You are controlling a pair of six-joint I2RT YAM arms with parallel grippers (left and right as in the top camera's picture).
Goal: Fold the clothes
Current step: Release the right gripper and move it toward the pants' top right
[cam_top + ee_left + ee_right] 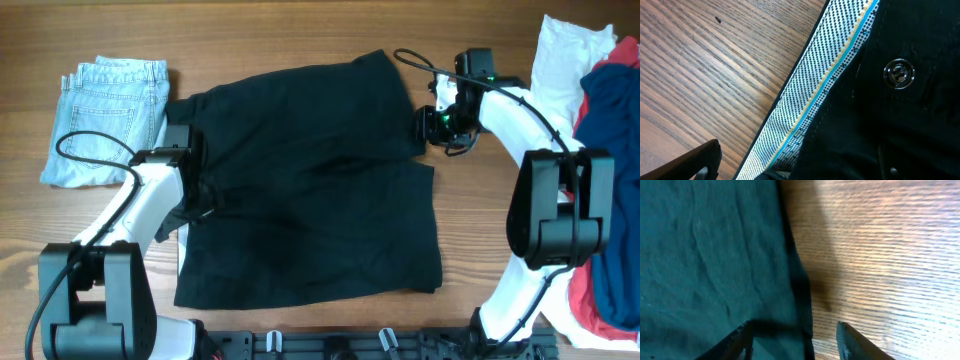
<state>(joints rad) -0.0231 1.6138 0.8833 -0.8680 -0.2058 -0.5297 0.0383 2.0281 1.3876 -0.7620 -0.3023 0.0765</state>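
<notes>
At mid-tabletop, find the black trousers spread flat, with a claw at either side edge.

Along the garment's left edge, note the left claw low over the waistband. From its wrist view, make out two dark fingers at the bottom, next to the pale dotted lining and a dark button. It is released. At the upper right edge, record the right claw closing, its fingers half parted astride the fabric hem and gripping nothing. Just beside the trousers' upper left corner, log folded light-blue denim lying flat. At the far right of the tabletop, well apart from the trousers, log a loose heap of a white garment, a red garment and a navy garment.
</notes>
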